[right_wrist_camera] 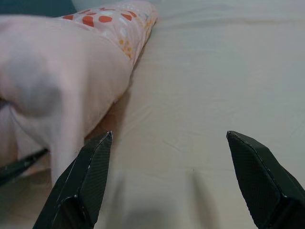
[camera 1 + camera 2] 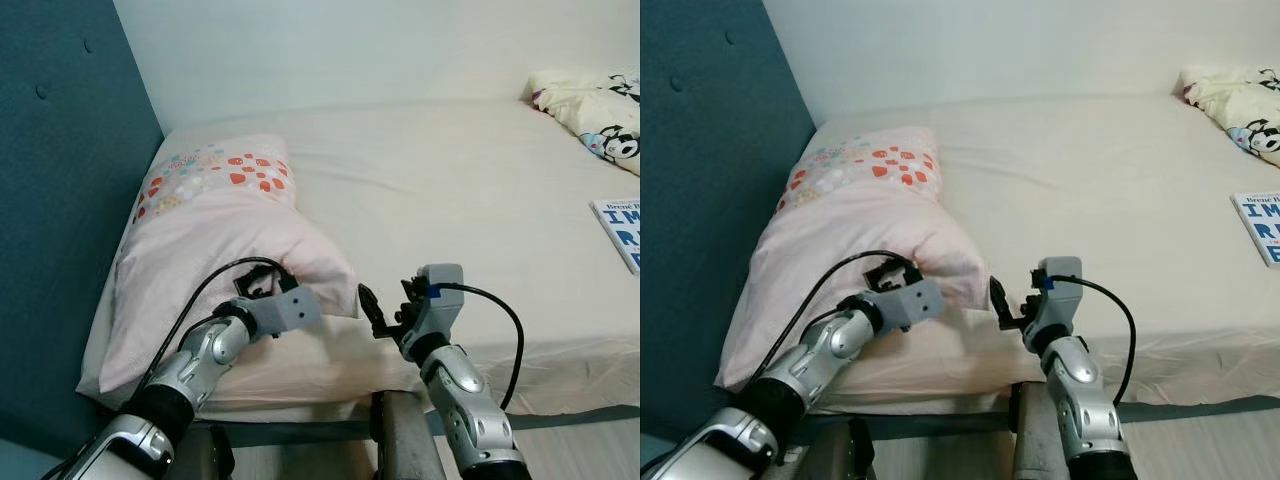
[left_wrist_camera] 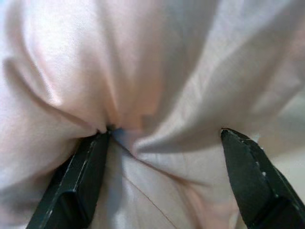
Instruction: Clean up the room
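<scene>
A pale pink pillow [image 2: 220, 230] with a red and orange dotted band lies at the head of the bed [image 2: 450, 200], against the teal headboard [image 2: 60, 200]. My left gripper [image 2: 262, 285] pushes into the pillow's near corner. In the left wrist view its fingers [image 3: 86, 176] stand open with bunched pink fabric [image 3: 157, 95] between them, one tip dug into a fold. My right gripper [image 2: 372, 308] hovers open just right of that corner, over the bed's front edge. In the right wrist view the pillow [image 1: 62, 71] lies beside the right gripper's fingers [image 1: 86, 176], and bare cream sheet [image 1: 214, 71] stretches ahead.
A blue and white book [image 2: 620, 228] lies on the sheet at the far right. A crumpled panda-print quilt [image 2: 595, 110] sits in the back right corner. The white wall runs behind the bed. Pale floor [image 2: 580, 440] shows below the mattress edge.
</scene>
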Motion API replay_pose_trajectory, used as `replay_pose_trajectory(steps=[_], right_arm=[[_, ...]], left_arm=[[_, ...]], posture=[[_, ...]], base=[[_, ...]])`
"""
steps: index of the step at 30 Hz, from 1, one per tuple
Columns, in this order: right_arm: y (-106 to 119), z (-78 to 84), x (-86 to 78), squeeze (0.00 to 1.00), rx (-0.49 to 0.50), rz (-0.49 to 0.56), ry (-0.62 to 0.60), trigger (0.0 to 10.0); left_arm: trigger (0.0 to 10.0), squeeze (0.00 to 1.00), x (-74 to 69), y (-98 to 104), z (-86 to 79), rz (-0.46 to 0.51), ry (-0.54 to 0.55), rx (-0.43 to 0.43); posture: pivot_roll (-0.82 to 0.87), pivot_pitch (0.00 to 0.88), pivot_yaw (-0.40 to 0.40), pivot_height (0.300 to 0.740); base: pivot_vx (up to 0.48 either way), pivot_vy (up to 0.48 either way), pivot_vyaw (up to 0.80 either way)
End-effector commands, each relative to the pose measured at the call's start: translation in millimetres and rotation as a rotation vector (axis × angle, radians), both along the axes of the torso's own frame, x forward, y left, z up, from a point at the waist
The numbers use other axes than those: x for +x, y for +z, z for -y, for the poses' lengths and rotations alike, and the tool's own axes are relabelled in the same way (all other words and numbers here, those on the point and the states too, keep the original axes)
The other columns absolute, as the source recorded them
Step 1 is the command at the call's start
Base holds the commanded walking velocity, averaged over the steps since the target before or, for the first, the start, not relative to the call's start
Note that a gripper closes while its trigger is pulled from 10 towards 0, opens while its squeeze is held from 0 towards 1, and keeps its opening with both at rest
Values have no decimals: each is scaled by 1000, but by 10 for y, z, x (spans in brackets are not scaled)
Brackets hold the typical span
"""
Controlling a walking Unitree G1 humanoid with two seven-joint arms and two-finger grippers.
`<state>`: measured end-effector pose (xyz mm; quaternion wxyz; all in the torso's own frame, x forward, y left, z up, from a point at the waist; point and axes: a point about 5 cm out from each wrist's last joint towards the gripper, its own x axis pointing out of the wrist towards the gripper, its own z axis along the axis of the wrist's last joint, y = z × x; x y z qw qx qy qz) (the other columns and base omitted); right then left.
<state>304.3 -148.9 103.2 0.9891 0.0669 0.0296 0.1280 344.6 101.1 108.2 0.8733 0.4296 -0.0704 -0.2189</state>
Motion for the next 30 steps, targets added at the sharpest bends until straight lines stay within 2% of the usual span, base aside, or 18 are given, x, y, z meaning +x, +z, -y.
replay_pose_trajectory(steps=[1,7,12,14,15,16,17,19,20,21,22,23,24,25,26,27,29,30], right_arm=[[-39,-9,-39,0,2,-17,-1,10000],[-44,-22,-45,0,2,-21,3,10000],[-50,-1,-51,0,-2,-24,0,10000],[-52,-1,-55,0,-4,-27,1,10000],[-52,-1,-55,0,-4,-27,1,10000],[-50,-14,-52,0,-2,-28,6,10000],[-51,-24,-50,0,-2,-28,11,10000],[-51,-24,-50,0,-2,-28,11,10000],[-51,-30,-48,0,-2,-28,14,10000],[-51,-30,-48,0,-2,-28,14,10000],[-52,-35,-45,0,-2,-28,18,10000],[-53,-42,-37,0,-1,-29,23,10000],[-53,-42,-37,0,-1,-29,23,10000],[-52,-49,-24,0,0,-29,28,10000],[-52,-49,-24,0,0,-29,28,10000],[-44,-61,-10,0,2,-26,33,10000],[-44,-61,-10,0,2,-26,33,10000],[-33,-75,9,0,2,-22,40,10000]], left_arm=[[10000,0,77,112,-51,37,57,-45],[10000,0,150,179,-130,90,113,-41],[10000,0,113,87,-150,62,113,-23],[10000,0,51,-66,-224,23,114,39],[10000,0,51,-66,-224,23,114,39],[10000,0,-11,-231,-403,-25,146,117],[10000,0,-44,-315,-546,-51,183,154],[10000,0,-44,-315,-546,-51,183,154],[10000,0,-68,-366,-640,-68,208,177],[10000,0,-68,-366,-640,-68,208,177],[10000,0,-99,-422,-805,-92,257,207],[10000,0,-144,-472,-1067,-121,339,245],[10000,0,-144,-472,-1067,-121,339,245],[10000,0,-187,-486,-1306,-139,418,273],[10000,0,-187,-486,-1306,-139,418,273],[10000,0,-225,-474,-1517,-148,491,294],[10000,0,-225,-474,-1517,-148,491,294],[10000,0,-251,-438,-1689,-147,554,310]], posture=[[-121,194,30,559],[-123,195,30,559],[-126,197,29,559],[-126,197,29,559],[-126,197,29,559],[-125,195,28,559],[-121,192,26,559],[-121,192,26,559],[-121,192,26,559],[-121,192,26,559],[-116,189,25,559],[-110,183,23,559],[-110,183,23,559],[-106,175,22,559],[-106,175,22,559],[-104,172,21,559],[-104,172,21,559],[-100,162,18,559]], base=[[0,0,0],[0,0,0],[0,0,0],[0,0,0],[0,0,0],[0,0,0],[0,0,0],[0,0,0],[0,0,0],[0,0,0],[0,0,0],[0,0,0],[0,0,0],[0,0,0],[0,0,0],[0,0,0],[0,0,0],[0,0,0]])
